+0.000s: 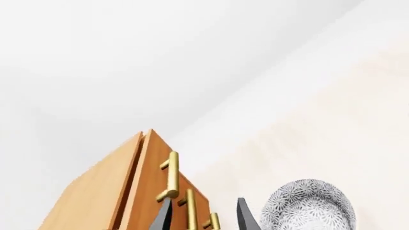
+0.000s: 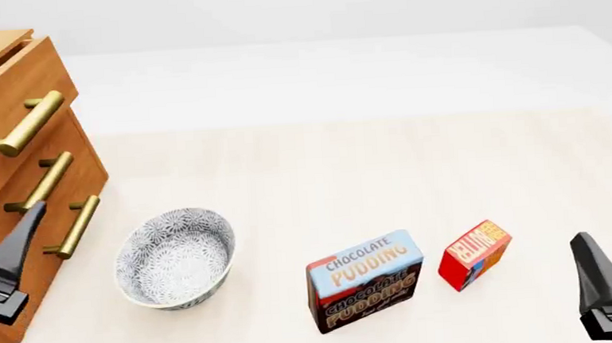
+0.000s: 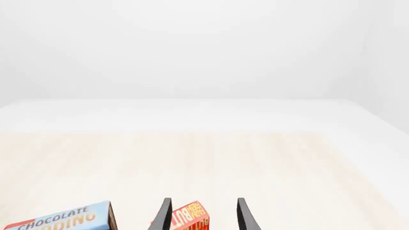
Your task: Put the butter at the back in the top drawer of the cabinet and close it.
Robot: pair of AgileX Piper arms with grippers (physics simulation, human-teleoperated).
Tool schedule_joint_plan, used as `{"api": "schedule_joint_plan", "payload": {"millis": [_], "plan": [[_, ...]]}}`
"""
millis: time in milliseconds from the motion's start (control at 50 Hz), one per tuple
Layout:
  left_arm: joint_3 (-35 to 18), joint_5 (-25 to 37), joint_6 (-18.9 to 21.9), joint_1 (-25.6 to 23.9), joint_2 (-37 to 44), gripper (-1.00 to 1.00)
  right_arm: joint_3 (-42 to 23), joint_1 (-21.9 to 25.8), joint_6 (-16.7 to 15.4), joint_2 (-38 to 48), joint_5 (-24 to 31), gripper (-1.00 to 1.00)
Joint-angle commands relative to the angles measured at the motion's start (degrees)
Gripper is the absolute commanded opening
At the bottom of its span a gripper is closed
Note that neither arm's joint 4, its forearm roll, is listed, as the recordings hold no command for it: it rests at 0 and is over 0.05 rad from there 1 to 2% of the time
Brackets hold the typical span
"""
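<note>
Both claws gape empty, left claw [image 2: 3, 270] beside the cabinet [image 2: 4, 94], right claw [image 3: 203, 215] facing the butter [image 2: 475, 252].

The cabinet [image 2: 12, 157] is standing at far left, with bowl [image 2: 175, 258], pudding box [image 2: 364, 279] and butter [image 2: 475, 253] lying rightward.

The front camera looks down from above at the whole counter [image 2: 317, 163]. The left wrist camera faces the cabinet [image 1: 121, 187] closely; the right wrist camera shares the butter [image 3: 190, 218] with the front view.
</note>
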Motion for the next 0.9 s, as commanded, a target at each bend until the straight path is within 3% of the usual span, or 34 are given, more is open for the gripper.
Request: {"api": "schedule_joint_plan", "payload": {"millis": [20,340,900], "plan": [[-3.6,3.1,7.3,-2.3,2.7,1.0,0.0,0.0,0.0,0.0,0.0,1.0],[-4.4,1.9,15.0,-3.0,7.7,1.0,0.0,0.0,0.0,0.0,0.0,1.0],[-5.4,-0.1,24.2,-2.4,13.8,1.0,0.0,0.0,0.0,0.0,0.0,1.0]]}}
